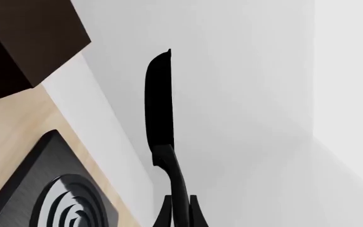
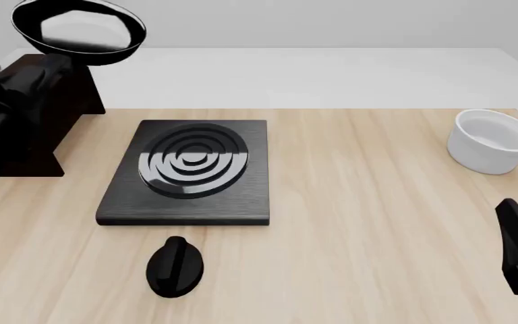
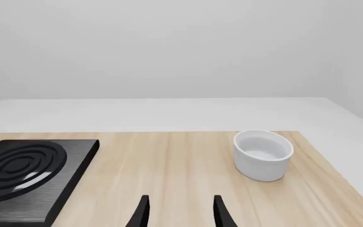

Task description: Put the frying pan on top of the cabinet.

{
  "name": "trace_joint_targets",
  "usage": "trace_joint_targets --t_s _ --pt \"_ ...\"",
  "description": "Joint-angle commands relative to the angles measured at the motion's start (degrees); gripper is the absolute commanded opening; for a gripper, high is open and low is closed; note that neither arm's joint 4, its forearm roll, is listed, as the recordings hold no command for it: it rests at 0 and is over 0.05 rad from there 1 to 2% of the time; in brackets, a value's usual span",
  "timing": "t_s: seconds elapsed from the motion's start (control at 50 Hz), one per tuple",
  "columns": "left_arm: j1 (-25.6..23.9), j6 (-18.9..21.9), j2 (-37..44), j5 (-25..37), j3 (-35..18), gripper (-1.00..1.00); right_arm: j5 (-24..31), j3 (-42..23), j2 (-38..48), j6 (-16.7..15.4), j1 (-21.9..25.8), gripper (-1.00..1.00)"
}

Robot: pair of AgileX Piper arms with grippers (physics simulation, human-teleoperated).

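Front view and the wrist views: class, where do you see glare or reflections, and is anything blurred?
Front view: pale reflections on the frying pan inside and the stove plate rings. Left wrist view: pan edge-on, a flat black silhouette. Right wrist view: soft shading on the white bowl. Everything is sharp.

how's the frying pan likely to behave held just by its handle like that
The frying pan is gripped by the left gripper far down its long handle, so it probably sags or twists. Its glossy finish looks slippery. If set partly off the cabinet, it could tip.
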Motion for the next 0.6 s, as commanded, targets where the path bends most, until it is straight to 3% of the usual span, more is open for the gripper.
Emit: trace_joint_targets --t_s 0.02,0.6 --pt "2.2 -1.3 -0.7 -1.8 -1.1 -1.00 0.1 -0.2 0.1 -0.1 0.1 1.00" --pt "8.4 -4.7 2.0 -3.8 -2.0 -1.00 -1.4 0.0 1.6 -0.3 0.2 1.00"
